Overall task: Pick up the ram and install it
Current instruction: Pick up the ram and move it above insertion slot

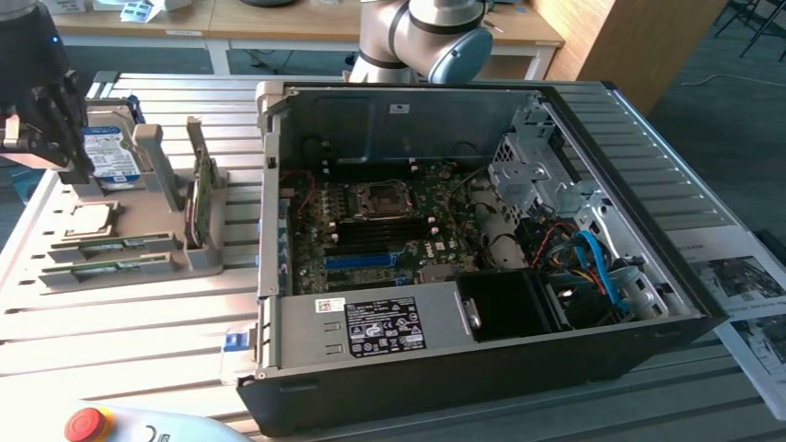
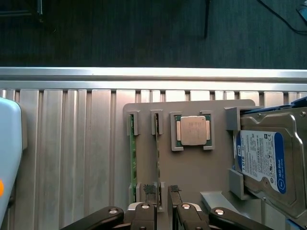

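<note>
While the pincer (image 1: 50,138) hangs in the upper left of the exterior view, above the gray holder (image 1: 202,250) and clear of everything on it, its two fingers (image 2: 148,190) stand spread with an open gap and grip nothing. Seen from the wrist, the ram (image 2: 157,153) shows as a thin green edge running toward that gap, seated in its slot in the holder. A second green stick (image 2: 133,163) lies parallel, just beside it. In the exterior view both sticks sit at the exterior view's left, below the square silvery CPU (image 1: 88,219), well apart from the open computer case (image 1: 491,387) in the middle of the frame.

The hard drive (image 2: 268,158), in the holder beside the CPU, carries a blue-and-white label that reads "WD Blue"; its smaller print cannot be read. A black label on the silver power supply (image 1: 385,327) inside the case has white print and marks too fine to make out.

From the wrist the ram is seen only edge-on, so its chips and label do not show. The hard drive is cut off by the frame edge there. The pincer's upper part runs out of the exterior view's top left corner. A red button (image 1: 88,424) on a pale device is cropped at that view's lower left, and printed sheets (image 1: 749,285) are cut off at the exterior view's right.
</note>
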